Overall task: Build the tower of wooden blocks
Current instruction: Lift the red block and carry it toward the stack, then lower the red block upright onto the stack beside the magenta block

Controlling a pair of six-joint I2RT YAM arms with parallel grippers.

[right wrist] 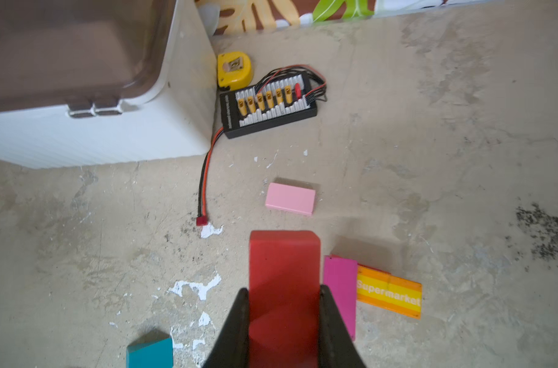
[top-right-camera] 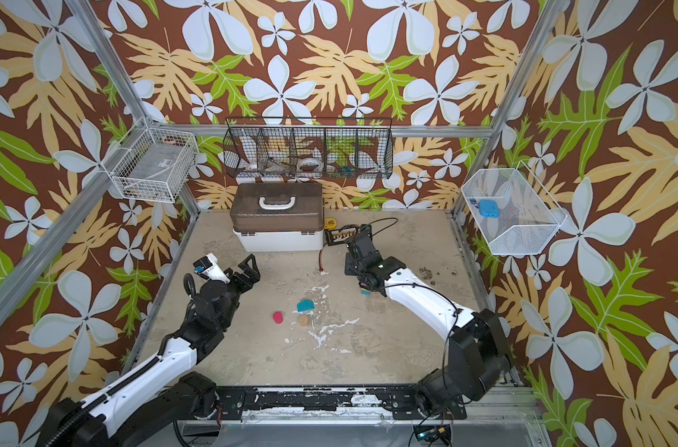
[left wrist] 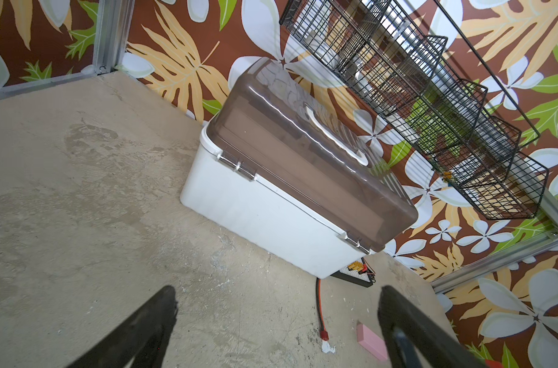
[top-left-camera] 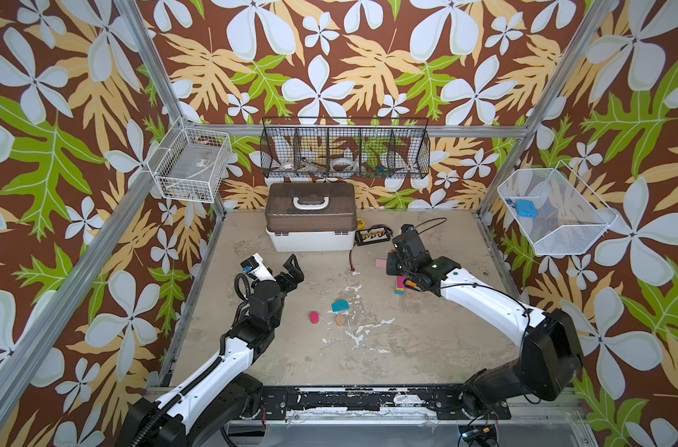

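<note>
A worn, paint-flecked concrete tabletop (top-left-camera: 407,348) sits inside walls of loud floral paper, with a brown-lidded white toolbox (top-left-camera: 310,220) at the back. A low stack is already begun, and the other blocks lie scattered. The right gripper (right wrist: 284,291) is clamped on the sides of a long red block (right wrist: 284,255), which juts out well past the fingertips. Just beside it lie a magenta bar (right wrist: 340,286) and a yellow-and-orange sign block (right wrist: 389,294). A pink block (right wrist: 290,198) lies further on and a blue one (right wrist: 150,352) nearer in. Mid-table lie a teal roof piece (top-left-camera: 340,305), a crimson cylinder (top-left-camera: 314,317) and a tan cylinder (top-left-camera: 341,320). The left gripper (top-left-camera: 295,269) hangs near the toolbox with its fingers apart and empty. The likely trouble is the grip near one end: the overhanging red block could swing or tilt in the fingers and land crooked. A low sideways pass might also nudge the magenta bar, or catch the loose red-and-black wire (right wrist: 204,178).
</note>
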